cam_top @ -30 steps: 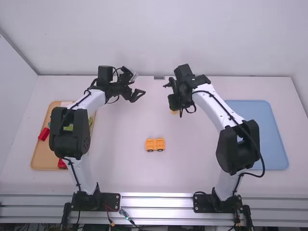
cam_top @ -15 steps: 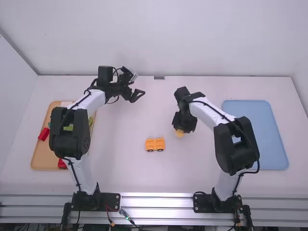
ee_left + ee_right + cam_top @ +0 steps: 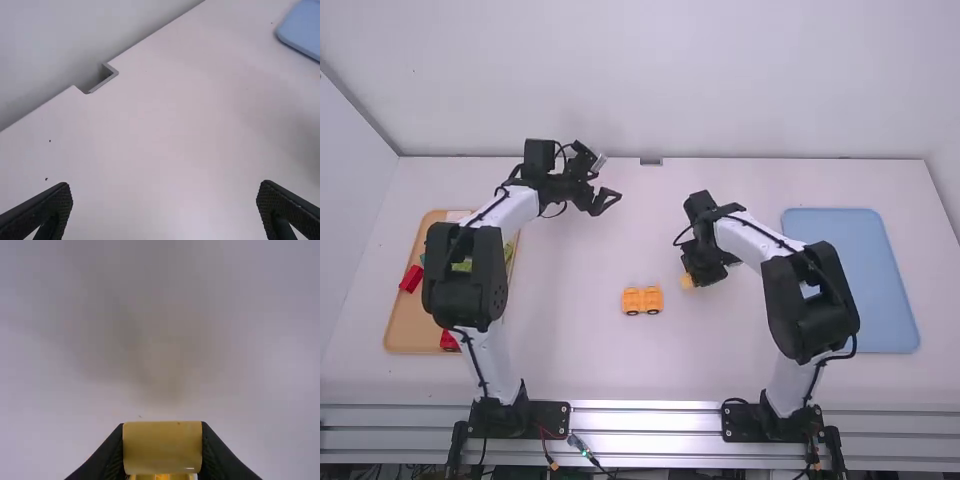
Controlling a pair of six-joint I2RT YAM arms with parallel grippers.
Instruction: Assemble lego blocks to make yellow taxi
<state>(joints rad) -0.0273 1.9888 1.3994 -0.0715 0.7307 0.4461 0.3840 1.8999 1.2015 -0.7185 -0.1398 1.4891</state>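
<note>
Holding a yellow block [image 3: 162,447], the right gripper [image 3: 690,275] hangs near the wheeled assembly [image 3: 642,300]; the left gripper [image 3: 611,176] has wide jaws.

Blue tray [image 3: 850,230] on wht tbl's [image 3: 560,320] R side, tan tray [image 3: 405,325] L, grey notch [image 3: 650,161] mid back edge, wall [image 3: 650,80] behind

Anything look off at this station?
One thing: the small red plastic block lies skewed, apparently across the outer rim of the tan rectangular tray, not properly inside. The orange-yellow wheeled lego assembly looks intact; the yellow rounded plastic block sits squarely in the right pincer.
</note>
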